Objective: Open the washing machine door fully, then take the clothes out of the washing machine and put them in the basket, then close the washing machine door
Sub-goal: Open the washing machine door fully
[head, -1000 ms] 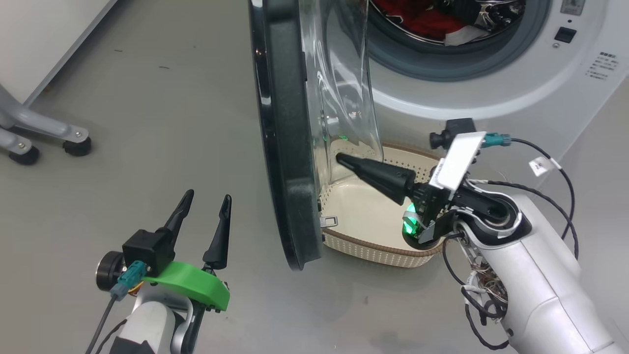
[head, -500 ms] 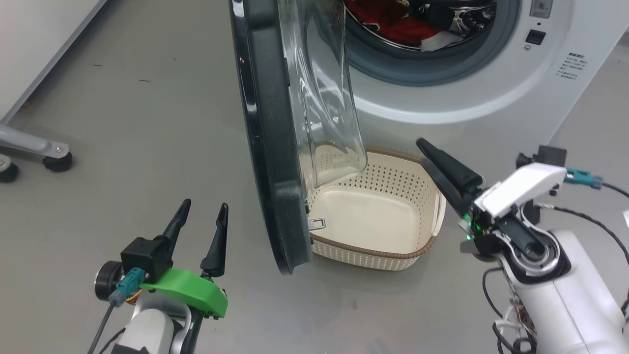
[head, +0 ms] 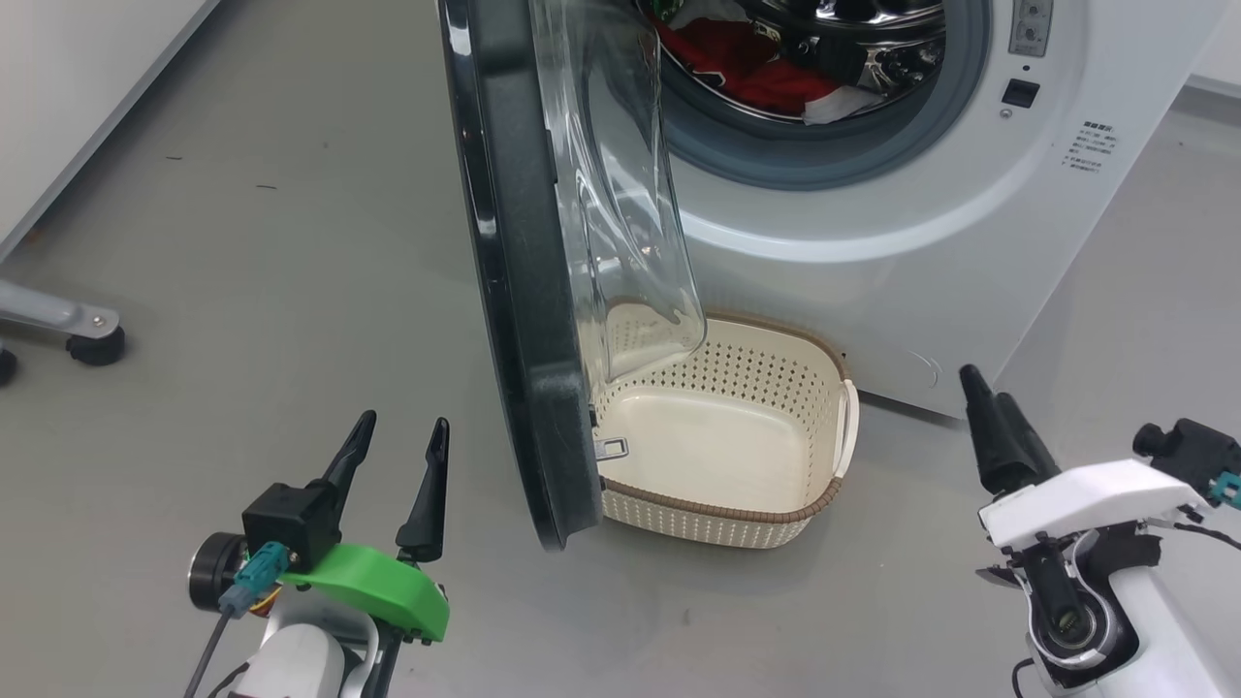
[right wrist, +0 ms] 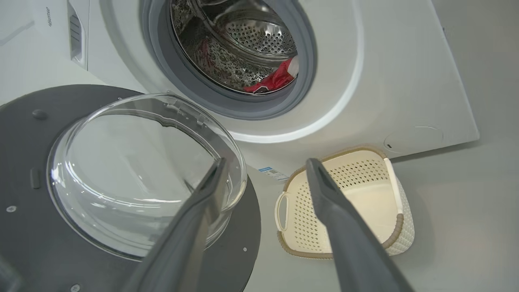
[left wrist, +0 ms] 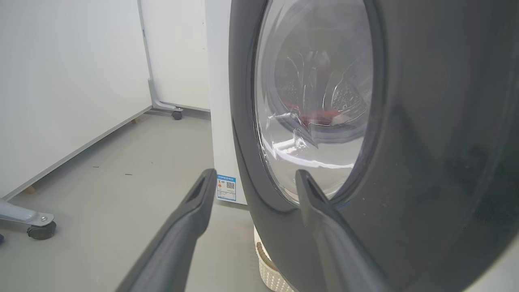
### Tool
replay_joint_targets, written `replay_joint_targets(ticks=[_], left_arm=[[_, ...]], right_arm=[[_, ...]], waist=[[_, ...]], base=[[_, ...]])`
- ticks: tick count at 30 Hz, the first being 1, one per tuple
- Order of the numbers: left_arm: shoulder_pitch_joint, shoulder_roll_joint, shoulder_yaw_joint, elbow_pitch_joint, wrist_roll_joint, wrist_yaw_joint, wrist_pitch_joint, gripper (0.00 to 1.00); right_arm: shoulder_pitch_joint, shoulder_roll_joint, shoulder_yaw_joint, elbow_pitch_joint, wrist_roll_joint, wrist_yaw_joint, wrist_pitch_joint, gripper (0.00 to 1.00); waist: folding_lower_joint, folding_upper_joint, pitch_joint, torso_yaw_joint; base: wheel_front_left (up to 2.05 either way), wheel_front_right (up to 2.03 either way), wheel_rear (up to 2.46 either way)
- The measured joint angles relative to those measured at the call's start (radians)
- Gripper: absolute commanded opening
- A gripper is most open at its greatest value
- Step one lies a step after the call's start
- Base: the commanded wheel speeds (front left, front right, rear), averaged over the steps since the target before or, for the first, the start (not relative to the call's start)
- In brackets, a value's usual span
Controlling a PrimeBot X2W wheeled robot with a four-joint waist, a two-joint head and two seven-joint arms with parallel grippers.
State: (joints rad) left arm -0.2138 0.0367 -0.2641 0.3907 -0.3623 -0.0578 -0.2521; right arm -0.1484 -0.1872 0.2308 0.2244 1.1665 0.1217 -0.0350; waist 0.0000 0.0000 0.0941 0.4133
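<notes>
1. The left claw (head: 404, 419) is spread open and holds nothing. It hangs low on the outer side of the washing machine door (head: 524, 291), near it but not touching.
2. The right claw (right wrist: 266, 162) is spread open too, and it is empty. It is on the inner side of the door, the side with the glass bowl, and well apart from it.
3. The door sticks out from the washing machine (head: 873, 242). Its glass bowl hangs over one end of the basket (head: 776, 509).
4. The basket sits on the floor (head: 242, 242), just beside the bottom edge of the door, on the inner side. Nothing is in it.
5. The clothes (head: 747, 73) are red with a bit of white. They lie low in the drum, past the inner side of the door and higher than the basket.
6. I think the door step is almost over. The door may need one more push to swing wide.
7. Then comes taking the clothes out. I think the right claw has the open path. It must go up through the round hole, stay clear of the glass bowl, and pinch the red cloth.
</notes>
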Motion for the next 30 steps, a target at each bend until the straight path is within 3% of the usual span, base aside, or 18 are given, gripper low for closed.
replay_joint_targets(ticks=[6,9,20,24,30], left_arm=[[0.006,0.000,0.002,0.004,-0.004,0.001,0.000,1.00],[0.009,0.000,0.004,0.005,-0.015,0.001,0.000,1.00],[0.010,0.000,0.004,0.005,-0.016,0.010,0.000,1.00],[0.010,0.000,0.004,0.005,-0.017,0.010,0.000,1.00],[0.010,0.000,0.000,0.005,-0.018,0.010,0.000,1.00]], right_arm=[[0.015,-0.071,0.028,0.029,-0.257,-0.004,-0.188,1.00],[0.014,-0.097,0.048,0.029,-0.375,-0.039,-0.253,1.00],[0.013,-0.088,0.094,0.013,-0.634,-0.153,-0.228,1.00],[0.013,-0.043,0.089,-0.022,-0.688,-0.177,-0.225,1.00],[0.014,-0.002,0.095,-0.025,-0.734,-0.186,-0.225,1.00]], waist=[[0.0000,0.0000,-0.007,-0.006],[0.0000,0.0000,-0.010,-0.009],[0.0000,0.0000,-0.013,-0.015],[0.0000,0.0000,-0.012,-0.017],[0.0000,0.0000,-0.010,-0.017]], base=[[0.00,0.00,0.00],[0.00,0.00,0.00],[0.00,0.00,0.00],[0.00,0.00,0.00],[0.00,0.00,0.00]])
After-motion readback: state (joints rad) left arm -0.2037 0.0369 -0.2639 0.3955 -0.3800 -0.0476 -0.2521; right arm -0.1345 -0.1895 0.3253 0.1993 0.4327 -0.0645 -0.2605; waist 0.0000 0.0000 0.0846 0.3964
